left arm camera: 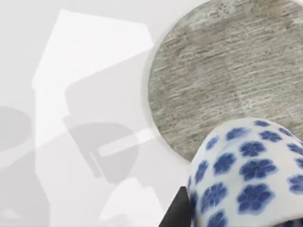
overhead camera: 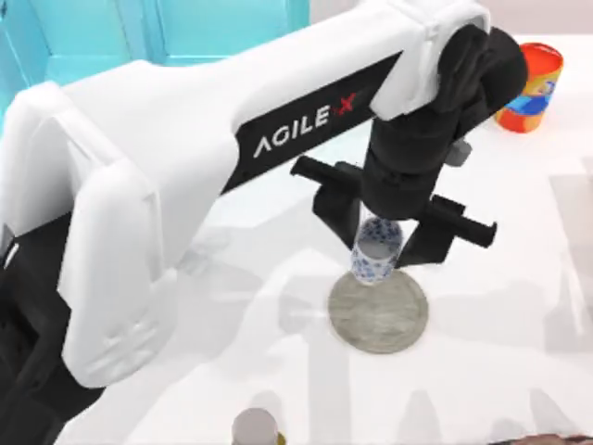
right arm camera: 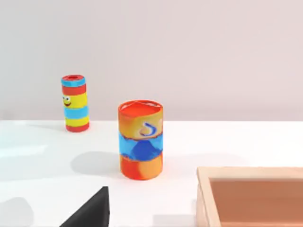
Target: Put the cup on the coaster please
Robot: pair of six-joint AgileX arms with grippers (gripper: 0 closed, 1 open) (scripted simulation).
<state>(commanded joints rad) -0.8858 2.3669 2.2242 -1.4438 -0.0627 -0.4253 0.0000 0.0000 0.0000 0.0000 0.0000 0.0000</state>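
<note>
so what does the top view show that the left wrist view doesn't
Top view alone: the left arm's pincer shut on the cup, held above the coaster's far edge; an orange-and-blue can at the table's far right; a grey-topped cylinder at the near edge. Left wrist view alone: the cup's blue flower pattern close up and the coaster's streaked grain. Both share cup, coaster and white table.

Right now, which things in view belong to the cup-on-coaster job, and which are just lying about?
Job:
- cup, white with blue flowers, held in the left gripper above the coaster's far edge
- coaster, grey stone-look disc

Lying about:
- orange-and-blue can, far right
- striped smiley cylinder
- wooden box
- grey-topped cylinder, near edge
</note>
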